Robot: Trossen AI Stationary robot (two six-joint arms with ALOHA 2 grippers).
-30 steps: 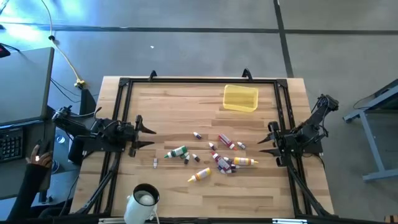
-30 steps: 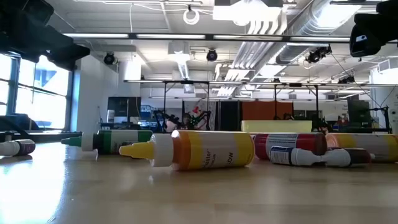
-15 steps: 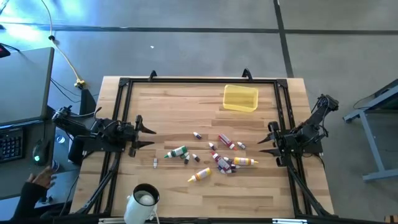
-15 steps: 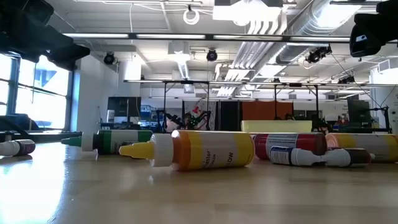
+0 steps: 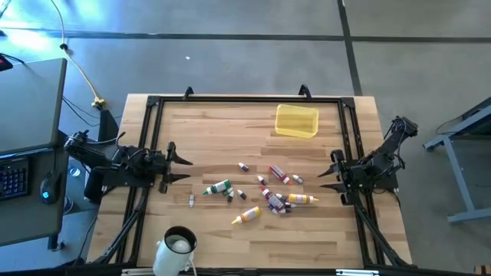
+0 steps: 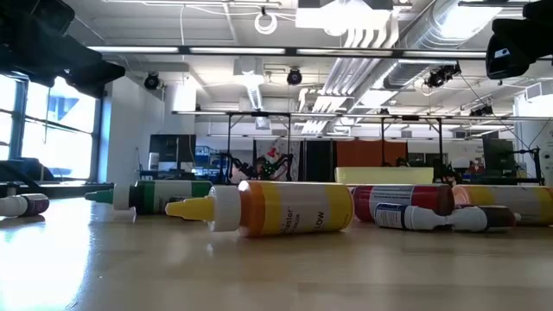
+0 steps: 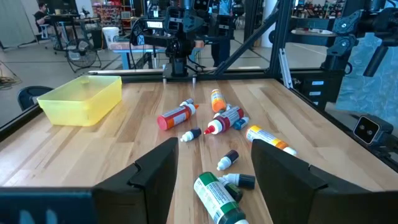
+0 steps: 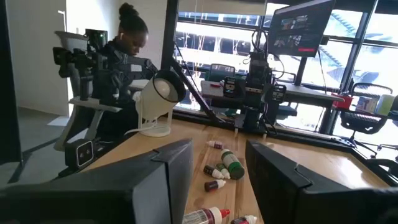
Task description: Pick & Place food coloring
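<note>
Several small food coloring bottles [image 5: 268, 192] lie on their sides on the wooden table's middle. Among them are a green one [image 5: 219, 187], two yellow ones [image 5: 247, 216] [image 5: 301, 199] and red and dark ones. In the low view a yellow bottle [image 6: 276, 207] lies in front of a green one [image 6: 164, 195]. My left gripper [image 5: 180, 167] stands open at the table's left side, level and pointing at the bottles. My right gripper [image 5: 326, 175] stands open at the right side, facing them. Nothing is between either pair of fingers [image 7: 214, 165] [image 8: 217, 168].
A translucent yellow tray [image 5: 296, 121] sits at the far right of the table. A white lamp [image 5: 178, 247] stands at the near left edge. A black frame rail [image 5: 245, 100] runs round the tabletop. A person [image 8: 124, 50] sits beyond the table's left side.
Both arms and all bottles have kept still. A person's hand at the desk left of the table has drawn back and gone out of the high view.
</note>
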